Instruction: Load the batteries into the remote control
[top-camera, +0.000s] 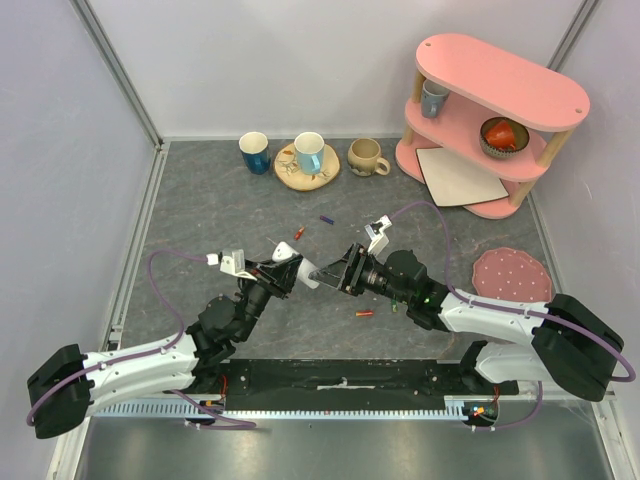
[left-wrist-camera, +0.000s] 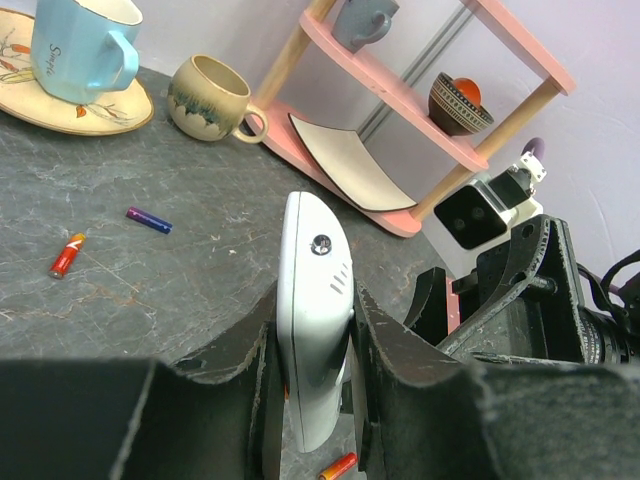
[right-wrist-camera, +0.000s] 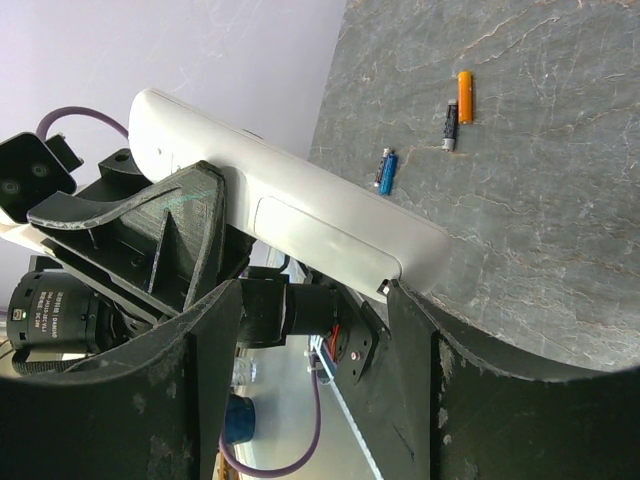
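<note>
The white remote control (top-camera: 318, 277) is held above the table between the two arms. My left gripper (top-camera: 287, 270) is shut on it; in the left wrist view the remote (left-wrist-camera: 313, 290) stands edge-on between my left gripper's (left-wrist-camera: 315, 312) jaws. My right gripper (top-camera: 346, 268) is open at the remote's other end. In the right wrist view the remote's plain back (right-wrist-camera: 290, 205) lies across my right gripper (right-wrist-camera: 308, 300), one fingertip (right-wrist-camera: 402, 298) touching its end. Batteries lie loose on the table: red-orange (top-camera: 298, 234), purple (top-camera: 326, 219), red-orange (top-camera: 365, 314).
A pink two-tier shelf (top-camera: 500, 110) stands at the back right with a cup, a bowl and a white square card (top-camera: 455, 175). A blue cup (top-camera: 254, 152), a mug on a plate (top-camera: 308, 155), a beige mug (top-camera: 366, 157) and a pink round mat (top-camera: 511, 273) are on the table.
</note>
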